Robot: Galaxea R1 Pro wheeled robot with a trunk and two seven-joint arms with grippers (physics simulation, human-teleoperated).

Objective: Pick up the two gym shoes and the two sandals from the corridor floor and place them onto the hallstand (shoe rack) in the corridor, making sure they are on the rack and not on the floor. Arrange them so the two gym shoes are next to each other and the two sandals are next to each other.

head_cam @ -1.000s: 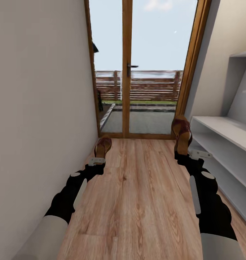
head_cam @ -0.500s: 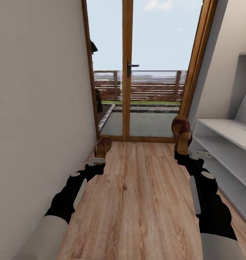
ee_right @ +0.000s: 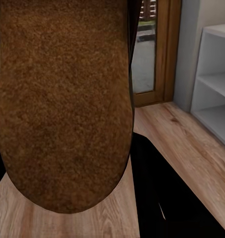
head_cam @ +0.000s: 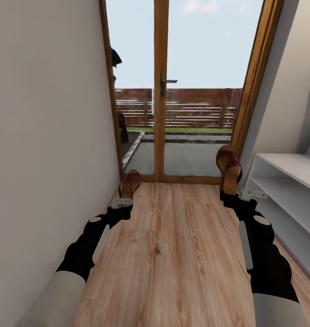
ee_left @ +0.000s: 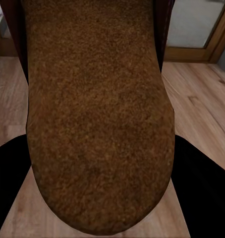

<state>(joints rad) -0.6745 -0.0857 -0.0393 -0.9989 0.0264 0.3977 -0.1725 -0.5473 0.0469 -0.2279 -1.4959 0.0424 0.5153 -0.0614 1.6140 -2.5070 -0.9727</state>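
2 sandals are carried off the corridor floor (head_cam: pixel 173 245): the left gripper (head_cam: pixel 122 201) clamps the left sandal (head_cam: pixel 129 182), the right gripper (head_cam: pixel 237 194) the right sandal (head_cam: pixel 229 169). Both soles point ahead toward the glass door (head_cam: pixel 182 91). The hallstand (head_cam: pixel 291 181) lies rightward, nearest the right arm.

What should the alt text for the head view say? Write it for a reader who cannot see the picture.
Each of the robot's two grippers holds a brown sandal above a wood-plank corridor floor: the left gripper one sandal, the right gripper the other sandal. A pale hallstand stands at the right, a glazed wooden door ahead.
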